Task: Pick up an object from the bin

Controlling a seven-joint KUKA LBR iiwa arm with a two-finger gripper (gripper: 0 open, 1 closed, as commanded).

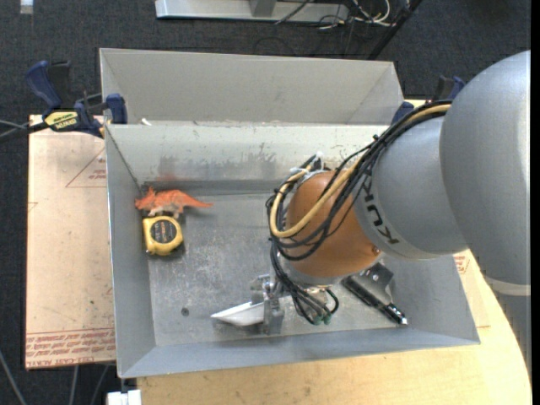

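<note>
My gripper (272,309) is low in the bin near the front wall, just left of the middle. A pale, flat, wedge-shaped piece (237,315) lies on the floor against the gripper's left side; whether it is gripped I cannot tell. A black stick-like tool (377,299) lies to the gripper's right, near the front right corner.
A yellow tape measure (164,234) lies by the left wall with an orange toy dinosaur (171,199) just behind it. The arm's orange cover and looped cables hang over the middle right of the bin and hide the floor there.
</note>
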